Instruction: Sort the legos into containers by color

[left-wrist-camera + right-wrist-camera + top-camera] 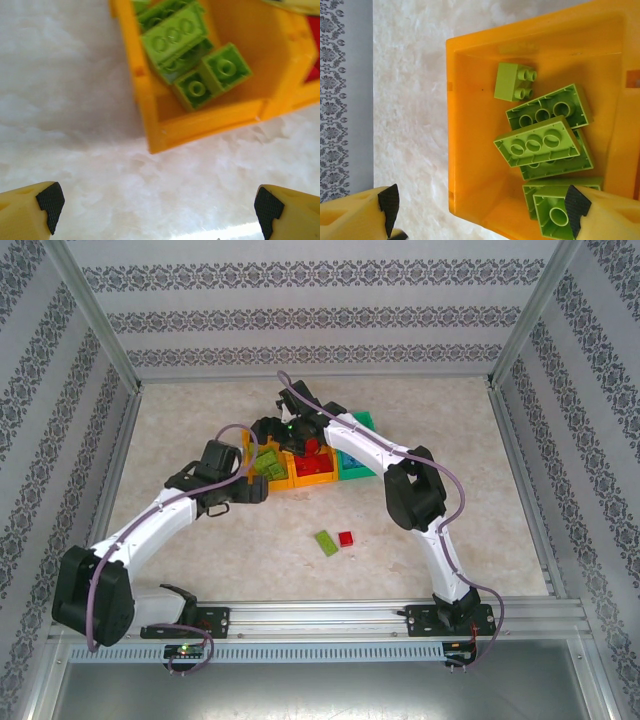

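Legos: lime bricks (pixel 537 142) heaped in left orange bin (pixel 465 125); red ones in middle bin (pixel 311 482); one loose lime brick (pixel 326 542) and one loose red brick (pixel 346 538) just beside each other on surface (pixel 200 570), nearer the arm bases.
Right pincer (pixel 482 209): spread wide above lime heap, gripping nothing.
Left pincer (pixel 158 207): released and empty, low beside same bin's corner.
Risk: clash between arms crowded at one bin; loose pair possibly nudged or grabbed together, red ending among lime.

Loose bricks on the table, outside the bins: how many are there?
2. A lime green brick and a red brick lie side by side on the table, on the near side of the bins. The arms may hide others.
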You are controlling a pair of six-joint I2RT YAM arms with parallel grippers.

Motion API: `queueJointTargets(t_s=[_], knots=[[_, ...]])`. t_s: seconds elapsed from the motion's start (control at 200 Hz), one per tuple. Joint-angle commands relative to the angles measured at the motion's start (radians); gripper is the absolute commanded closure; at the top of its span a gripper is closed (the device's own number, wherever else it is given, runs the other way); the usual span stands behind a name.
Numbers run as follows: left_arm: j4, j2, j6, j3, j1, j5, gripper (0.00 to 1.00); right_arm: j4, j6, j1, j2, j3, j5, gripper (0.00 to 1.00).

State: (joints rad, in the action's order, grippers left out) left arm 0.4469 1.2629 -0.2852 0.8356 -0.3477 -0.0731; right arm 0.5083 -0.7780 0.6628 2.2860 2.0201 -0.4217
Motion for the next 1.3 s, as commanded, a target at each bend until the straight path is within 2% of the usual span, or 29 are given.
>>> queueJointTargets(t_s=[0.0, 0.235, 0.555, 0.739, 0.924, 1.294], knots=[[-0.058, -0.039, 0.117, -0.029, -0.079, -0.071, 0.0, -0.034, 0.034, -0.002, -0.084, -0.028, -0.019, 0.08], [-0.104, -0.019, 0.186, -0.048, -0.26, -0.086, 0.0, -0.009, 0.126, -0.003, -0.234, -0.178, 0.074, 0.08], [-0.109, 0.104, 0.302, -0.017, -0.458, -0.099, 0.0, -0.064, 0.119, -0.129, -0.538, -0.628, 0.187, 0.07], [-0.081, 0.226, 0.335, 0.061, -0.526, -0.092, 0.0, -0.071, 0.115, -0.229, -0.683, -0.807, 0.204, 0.06], [-0.049, 0.357, 0.357, 0.142, -0.616, -0.023, 0.0, -0.076, 0.113, -0.306, -0.79, -0.921, 0.215, 0.05], [0.004, 0.484, 0.342, 0.213, -0.652, 0.012, 0.01, -0.08, 0.114, -0.415, -0.92, -1.053, 0.209, 0.04]])
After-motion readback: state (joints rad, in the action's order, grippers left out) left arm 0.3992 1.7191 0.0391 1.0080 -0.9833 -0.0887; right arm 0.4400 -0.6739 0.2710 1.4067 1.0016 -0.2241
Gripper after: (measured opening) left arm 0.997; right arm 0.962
